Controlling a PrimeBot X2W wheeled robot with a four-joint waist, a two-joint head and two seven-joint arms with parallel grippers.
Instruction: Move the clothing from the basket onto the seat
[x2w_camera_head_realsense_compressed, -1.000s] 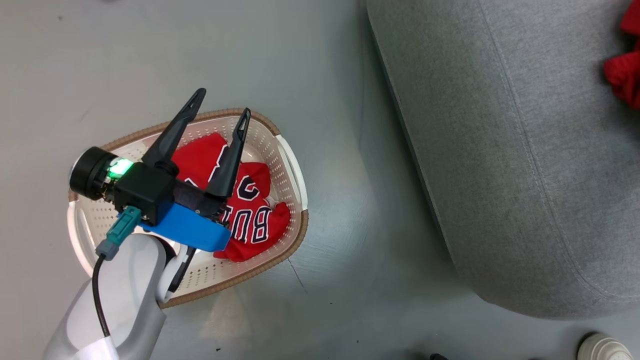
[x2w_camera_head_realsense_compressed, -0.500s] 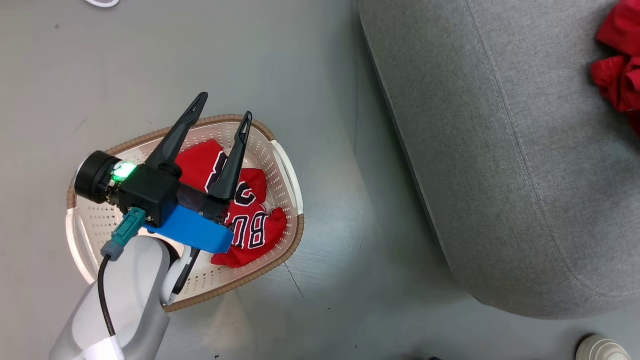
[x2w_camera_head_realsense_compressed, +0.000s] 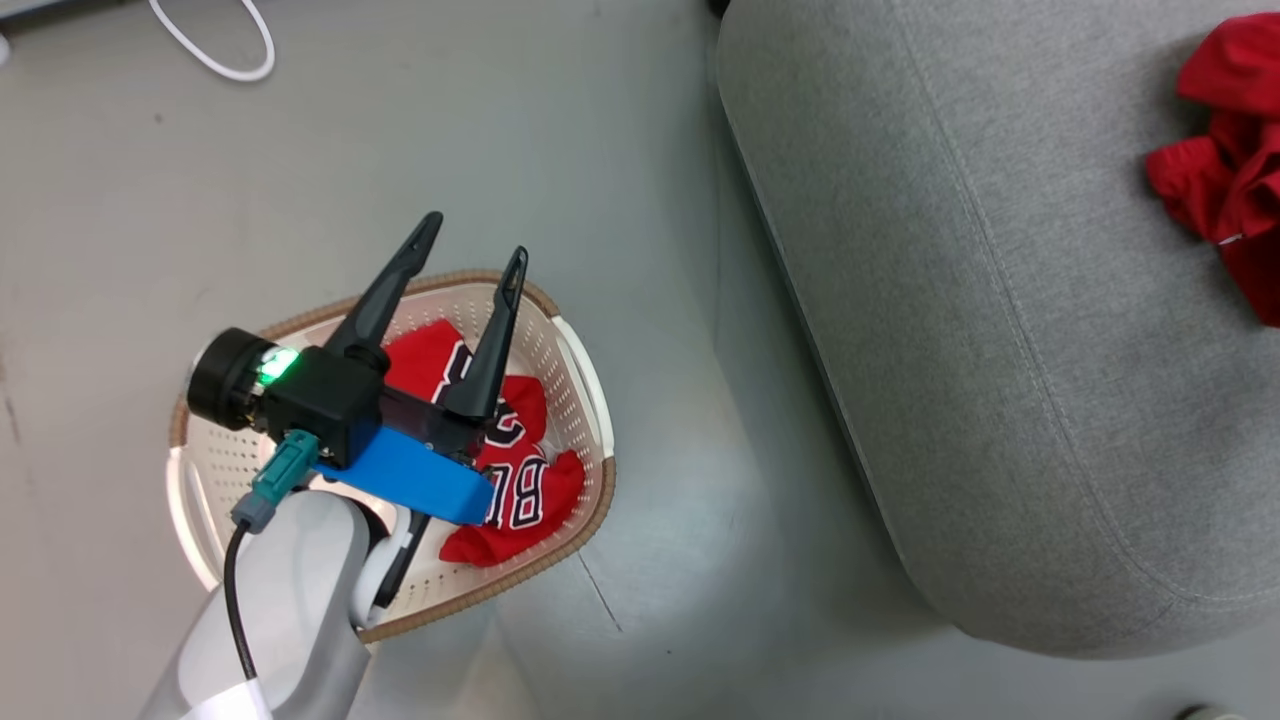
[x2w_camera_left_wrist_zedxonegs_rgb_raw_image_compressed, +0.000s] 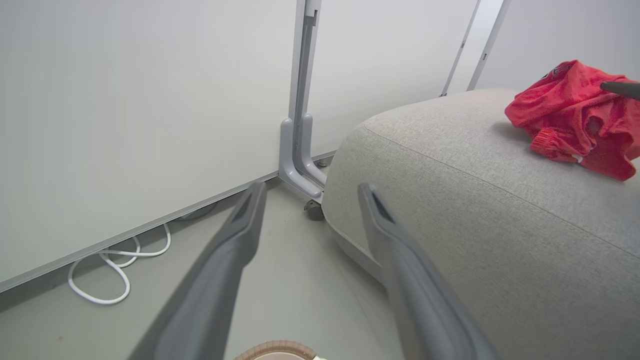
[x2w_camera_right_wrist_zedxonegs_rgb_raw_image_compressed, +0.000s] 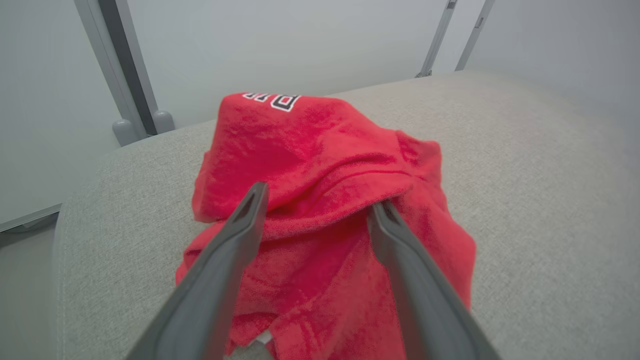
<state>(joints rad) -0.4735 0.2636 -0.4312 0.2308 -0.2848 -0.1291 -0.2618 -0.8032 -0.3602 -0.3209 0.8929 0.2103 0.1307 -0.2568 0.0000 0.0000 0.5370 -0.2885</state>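
With the head camera shifted, a white cable had come into view at far left. The left gripper still hung over the basket, fingers apart, with the jersey lying inside. On the seat at right, the right gripper had its spread fingers on either side of the other red garment.

two red garments, one basket, one seat, apparently one white cable

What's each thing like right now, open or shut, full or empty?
left gripper, open, empty, above the basket.
right gripper, open, over the red garment.
jersey, crumpled in the basket.
red garment, crumpled on the seat.
basket, upright, holds the jersey.
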